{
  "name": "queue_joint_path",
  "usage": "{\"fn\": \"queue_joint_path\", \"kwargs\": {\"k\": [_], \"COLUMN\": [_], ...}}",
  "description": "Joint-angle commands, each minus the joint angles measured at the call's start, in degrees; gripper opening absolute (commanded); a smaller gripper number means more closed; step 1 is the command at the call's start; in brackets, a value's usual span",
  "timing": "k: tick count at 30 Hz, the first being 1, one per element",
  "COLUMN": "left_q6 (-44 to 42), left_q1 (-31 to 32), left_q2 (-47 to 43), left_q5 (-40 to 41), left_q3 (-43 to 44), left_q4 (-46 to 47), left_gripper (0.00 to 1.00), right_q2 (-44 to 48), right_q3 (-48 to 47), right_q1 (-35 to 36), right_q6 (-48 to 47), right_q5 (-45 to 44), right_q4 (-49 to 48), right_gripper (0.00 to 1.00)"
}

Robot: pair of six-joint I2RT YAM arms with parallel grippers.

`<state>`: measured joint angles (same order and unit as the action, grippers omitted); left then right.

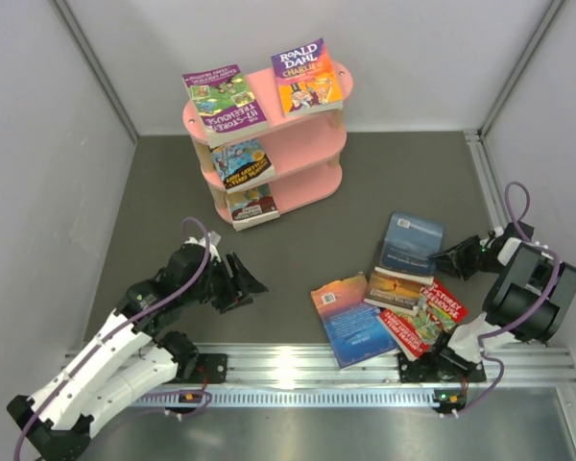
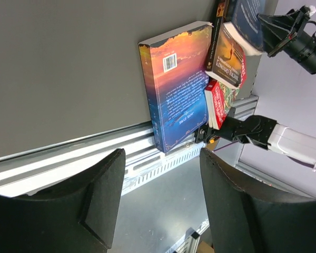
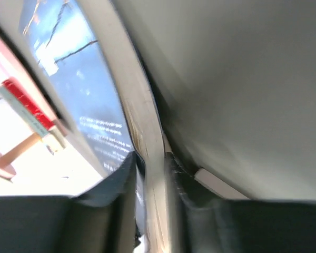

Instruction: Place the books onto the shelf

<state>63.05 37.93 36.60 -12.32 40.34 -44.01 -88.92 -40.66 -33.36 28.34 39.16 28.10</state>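
Right wrist view's all blur, blue book [image 3: 89,121] runs off frame. Lower books [image 1: 242,163] on the shelf [image 1: 307,144] are half hidden overhead.

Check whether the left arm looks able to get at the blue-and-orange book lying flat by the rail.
Probably yes: bare table lies between the left arm and the blue-and-orange book, and its jaws stand open.

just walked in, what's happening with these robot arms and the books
Two arms are shelving books. The pink shelf already holds four: two on top and one on each lower tier. Four more lie on the table by the right arm. The right claw pinches the edge of the grey-blue book at the far end of that pile. The left claw is open and empty, over bare table.
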Motion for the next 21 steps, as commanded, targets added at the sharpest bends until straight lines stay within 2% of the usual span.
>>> {"fn": "queue_joint_path", "kwargs": {"k": [1, 4, 10, 14, 21], "left_q6": [0.3, 0.3, -0.3, -0.9, -4.6], "left_q1": [0.2, 0.1, 0.1, 0.2, 0.1], "left_q2": [0.7, 0.9, 2.9, 5.7, 14.6], "left_q5": [0.5, 0.4, 0.1, -1.0, -3.8], "left_q3": [0.9, 1.0, 1.9, 2.8, 7.6], "left_q4": [2.3, 2.9, 3.9, 6.2, 11.1], "left_gripper": [0.63, 0.63, 0.63, 0.63, 0.68], "right_q2": [0.2, 0.8, 7.2, 17.1, 24.0], "right_q3": [0.6, 0.9, 2.7, 4.1, -2.6], "right_q1": [0.7, 0.9, 1.5, 2.9, 14.6], "right_q6": [-0.3, 0.0, 5.3, 13.7, 24.8], "right_q5": [-0.1, 0.7, 3.6, 5.2, 4.5], "right_q4": [-3.5, -3.9, -6.8, -10.2, -10.6], "right_gripper": [0.17, 0.0, 0.0, 0.0, 0.0]}}
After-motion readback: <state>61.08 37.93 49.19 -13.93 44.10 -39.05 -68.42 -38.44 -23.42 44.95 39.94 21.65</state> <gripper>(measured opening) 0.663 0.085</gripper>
